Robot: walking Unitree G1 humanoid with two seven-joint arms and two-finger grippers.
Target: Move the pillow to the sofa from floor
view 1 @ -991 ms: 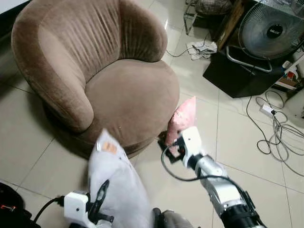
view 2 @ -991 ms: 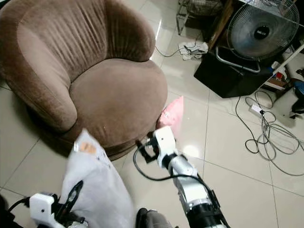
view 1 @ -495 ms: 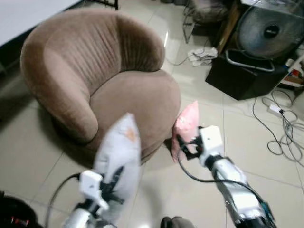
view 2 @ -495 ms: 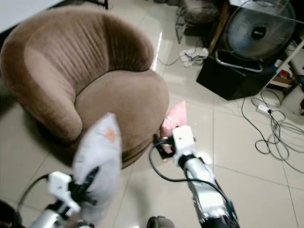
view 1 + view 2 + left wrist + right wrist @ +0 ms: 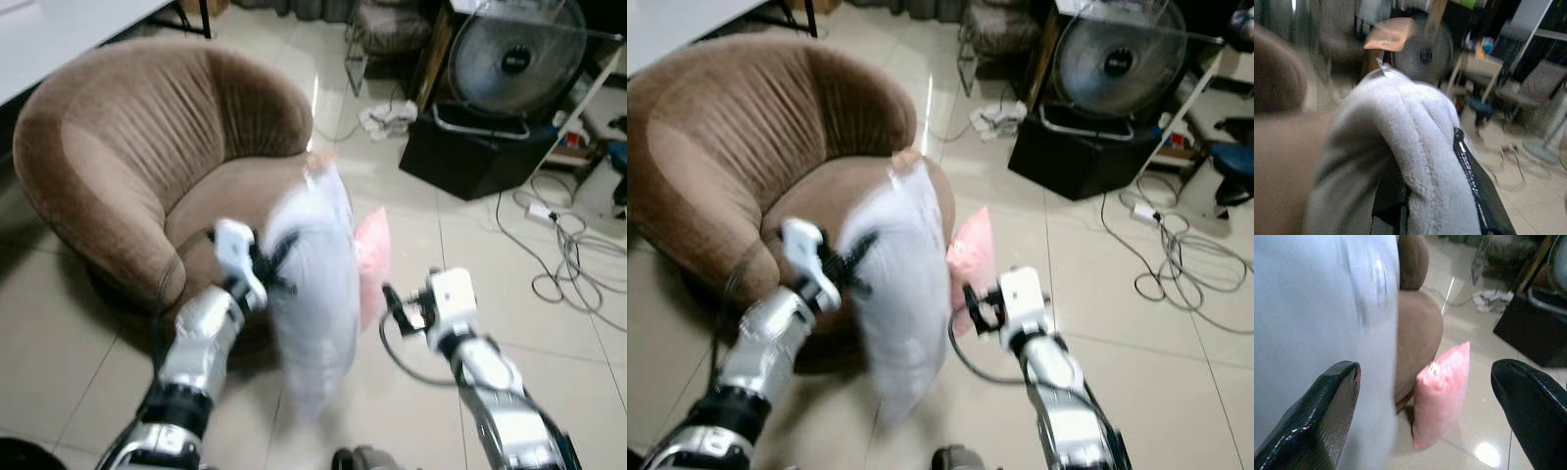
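A white pillow (image 5: 313,294) hangs blurred in the air over the front edge of the brown round sofa (image 5: 118,137). My left gripper (image 5: 269,266) is shut on the pillow's side, and in the left wrist view its black fingers (image 5: 1476,198) pinch the fleecy pillow (image 5: 1415,142). A pink pillow (image 5: 373,257) stands on the floor against the sofa's front right. My right gripper (image 5: 394,305) is open just in front of it, holding nothing. In the right wrist view the pink pillow (image 5: 1442,391) lies ahead, between the spread fingers (image 5: 1322,411).
A standing fan (image 5: 511,61) on a black box (image 5: 470,157) is at the back right, with cables (image 5: 568,255) and a power strip on the tiled floor. A white table edge (image 5: 59,24) is at the far left.
My left arm has swung the white pillow up from low near the floor and rightward to the sofa's front. The camera has shifted. The right gripper stays by the pink pillow.
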